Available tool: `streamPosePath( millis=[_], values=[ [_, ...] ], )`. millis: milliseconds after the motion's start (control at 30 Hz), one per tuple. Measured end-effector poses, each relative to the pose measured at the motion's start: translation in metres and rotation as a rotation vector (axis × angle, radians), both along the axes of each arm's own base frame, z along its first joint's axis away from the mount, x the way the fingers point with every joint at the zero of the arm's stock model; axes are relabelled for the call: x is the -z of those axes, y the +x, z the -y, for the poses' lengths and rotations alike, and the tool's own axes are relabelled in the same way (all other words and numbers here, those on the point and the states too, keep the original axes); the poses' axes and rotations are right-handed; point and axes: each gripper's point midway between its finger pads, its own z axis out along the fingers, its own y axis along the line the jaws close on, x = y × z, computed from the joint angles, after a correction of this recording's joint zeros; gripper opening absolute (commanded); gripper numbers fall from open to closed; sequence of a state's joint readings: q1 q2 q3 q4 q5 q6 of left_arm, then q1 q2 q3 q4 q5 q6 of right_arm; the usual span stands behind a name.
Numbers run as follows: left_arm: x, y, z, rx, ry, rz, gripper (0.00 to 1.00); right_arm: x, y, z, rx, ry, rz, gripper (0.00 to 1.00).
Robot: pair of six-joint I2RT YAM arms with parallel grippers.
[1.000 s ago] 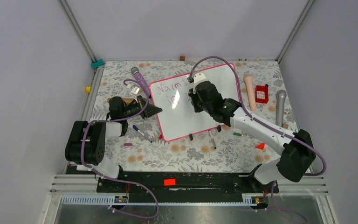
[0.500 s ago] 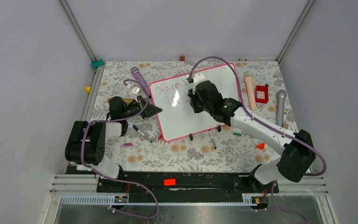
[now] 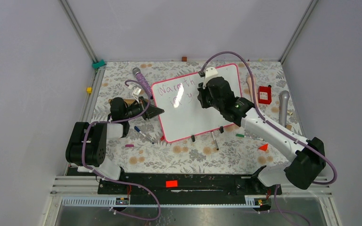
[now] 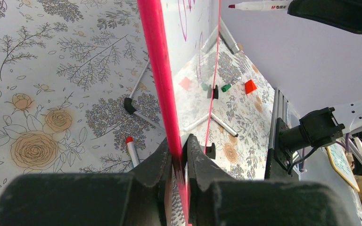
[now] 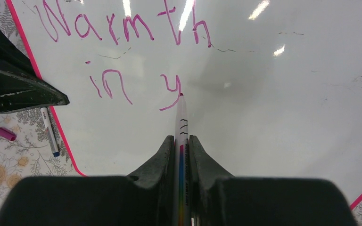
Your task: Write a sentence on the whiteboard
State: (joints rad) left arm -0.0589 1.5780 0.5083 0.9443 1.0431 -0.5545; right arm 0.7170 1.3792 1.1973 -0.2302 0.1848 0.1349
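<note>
Whiteboard point(image 3: 193, 120) lies askew near the middle of the flowered table point(image 3: 179, 153). Its pink frame is pinched at the 9 o'clock edge by the left end effector point(image 3: 156, 111), whose fingers are closed tight on that frame in the left wrist view. The right end effector point(image 5: 181, 141) is clamped around a white marker point(image 5: 181, 115) that points toward 12 o'clock in its own wrist view, its tip lifted clear of the board in front of the tail of a "y". The sentence point(image 5: 134, 29) reads "Warmth" on the upper line, with "in y" under it at 6 o'clock. A capped pen point(image 5: 49, 134) lies on the table just outside the frame at 9 o'clock.
</note>
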Motion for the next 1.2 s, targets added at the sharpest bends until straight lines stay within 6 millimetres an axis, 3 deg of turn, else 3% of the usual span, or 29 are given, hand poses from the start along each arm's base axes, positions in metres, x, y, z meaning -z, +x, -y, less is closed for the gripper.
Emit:
streamPosePath(
  millis=[400,1200],
  values=[
    [0.0,0.0,0.0,0.0,0.0,0.0,0.0,0.009,0.013,0.0,0.028,-0.044,-0.002,0.0],
    [0.0,0.0,0.0,-0.002,0.0,-0.002,0.0,0.005,0.026,-0.005,0.039,-0.066,0.02,0.0]
  ],
)
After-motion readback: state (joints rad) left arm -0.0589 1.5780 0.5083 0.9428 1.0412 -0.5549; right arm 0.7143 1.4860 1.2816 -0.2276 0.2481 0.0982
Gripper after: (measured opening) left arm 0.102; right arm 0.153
